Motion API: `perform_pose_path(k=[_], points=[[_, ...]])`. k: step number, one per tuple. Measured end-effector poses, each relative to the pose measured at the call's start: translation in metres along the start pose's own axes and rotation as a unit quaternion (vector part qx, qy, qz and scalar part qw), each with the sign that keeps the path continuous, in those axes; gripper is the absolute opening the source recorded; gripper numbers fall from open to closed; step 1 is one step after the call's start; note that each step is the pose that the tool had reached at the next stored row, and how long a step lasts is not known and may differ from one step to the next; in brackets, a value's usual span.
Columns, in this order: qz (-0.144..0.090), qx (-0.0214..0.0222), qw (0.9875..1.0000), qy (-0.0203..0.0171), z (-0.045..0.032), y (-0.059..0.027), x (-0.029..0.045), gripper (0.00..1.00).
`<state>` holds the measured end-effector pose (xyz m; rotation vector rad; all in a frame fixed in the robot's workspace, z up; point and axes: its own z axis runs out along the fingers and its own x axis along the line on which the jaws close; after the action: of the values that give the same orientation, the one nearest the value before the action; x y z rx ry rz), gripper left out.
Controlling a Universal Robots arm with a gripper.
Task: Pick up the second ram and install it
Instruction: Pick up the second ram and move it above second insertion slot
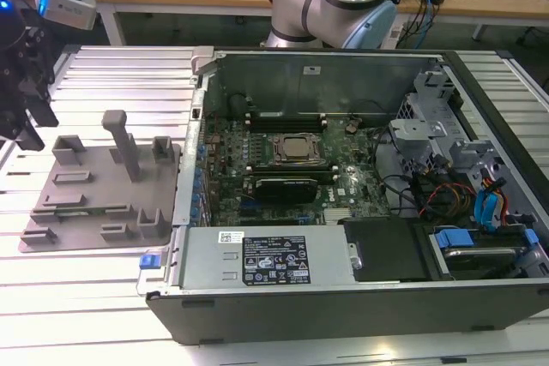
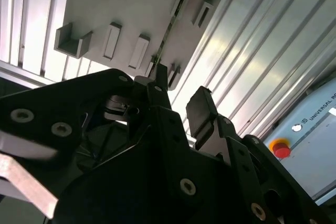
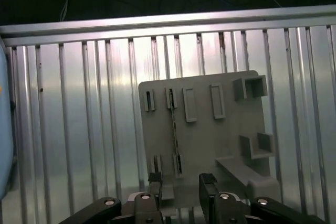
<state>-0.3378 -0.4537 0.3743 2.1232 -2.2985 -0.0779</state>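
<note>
The gripper (image 1: 30,122) hangs over the ribbed metal counter (image 1: 86,297) at the exterior view's left, just beside the grey tray (image 1: 99,190) and well apart from the open computer case (image 1: 343,297). Look at the fingers (image 3: 155,182) in the first wrist view: spread, an open gap between them, nothing pinched. The second wrist view gives the same reading, with both black fingertips apart and bare.

And there's the second ram (image 3: 175,132). It stands on its long edge in the tray (image 3: 210,140), seated in a line of narrow slotted holders. From above it shows as a thin dark sliver, long and straight, running most of the way across the tray floor. It's edge-on, so its flat face and chips can't be made out. In the second wrist view the second ram (image 2: 169,30) is again a slim line, faintly olive, with its near end just past one fingertip.

In the first wrist view the stick lines up with the gap between the fingers. The gripper (image 3: 181,184) is above it, not touching.

Over in the case, the motherboard (image 1: 283,169) lies exposed with the square silver processor (image 1: 296,150) near its middle.
</note>
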Motion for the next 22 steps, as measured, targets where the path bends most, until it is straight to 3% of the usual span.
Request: perform_pose_path(k=[12,22], points=[[0.0,0.0,1.0,0.0,0.0217,-0.0009,0.0005,0.4],[0.0,0.0,1.0,0.0,0.0303,-0.0013,0.0008,0.4]])
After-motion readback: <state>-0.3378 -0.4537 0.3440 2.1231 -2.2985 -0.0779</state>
